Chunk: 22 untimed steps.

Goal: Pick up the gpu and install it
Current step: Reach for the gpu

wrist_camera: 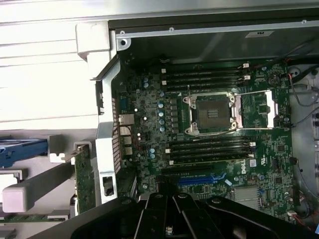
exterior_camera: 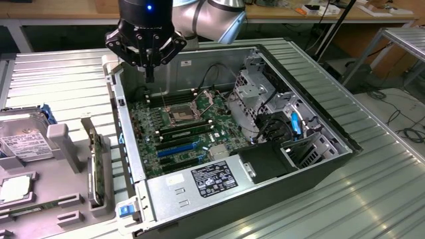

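Black fingers point(exterior_camera: 150, 74), closed and empty, hang above the open grey steel computer case point(exterior_camera: 123, 124). The gpu point(exterior_camera: 97, 164), a thin green card with a silvery bracket, stands on edge in a grey moulded holder point(exterior_camera: 66, 144), well apart. In the wrist view the gpu point(wrist_camera: 85, 184) sits outside the case wall. Pick-up seems unstarted, needing parted fingers over the card's edge.

- Arm point(exterior_camera: 211, 17) cut off by exterior view's top edge; upper links unseen.
- Hard drive point(exterior_camera: 23, 142) cropped at exterior view's left edge; label txt too small to read.
- Gpu point(exterior_camera: 95, 164) stands on edge in gray tray point(exterior_camera: 69, 201); lower edge hidden in slot.
- PSU sticker point(exterior_camera: 214, 178): print illegible, as are motherboard point(exterior_camera: 176, 127) markings.
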### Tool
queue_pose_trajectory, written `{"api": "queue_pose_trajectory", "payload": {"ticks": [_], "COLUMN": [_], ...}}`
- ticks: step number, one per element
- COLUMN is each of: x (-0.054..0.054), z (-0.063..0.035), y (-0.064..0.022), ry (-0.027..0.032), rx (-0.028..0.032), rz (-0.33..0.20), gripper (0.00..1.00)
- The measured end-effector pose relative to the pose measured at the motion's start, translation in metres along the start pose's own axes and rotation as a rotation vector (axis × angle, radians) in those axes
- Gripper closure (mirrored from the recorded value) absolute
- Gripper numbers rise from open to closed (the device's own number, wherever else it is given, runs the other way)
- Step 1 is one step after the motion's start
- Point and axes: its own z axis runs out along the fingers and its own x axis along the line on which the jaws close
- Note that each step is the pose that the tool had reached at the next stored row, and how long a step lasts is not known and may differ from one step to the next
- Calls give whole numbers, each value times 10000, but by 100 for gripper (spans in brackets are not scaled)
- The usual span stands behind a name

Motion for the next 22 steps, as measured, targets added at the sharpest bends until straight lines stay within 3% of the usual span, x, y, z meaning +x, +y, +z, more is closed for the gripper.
{"api": "queue_pose_trajectory", "payload": {"ticks": [13, 22], "x": [227, 609], "z": [-3, -4], "y": [-22, -121], "ry": [-1, 0], "rx": [-1, 0], "rz": [1, -1], "gripper": [89, 89]}}
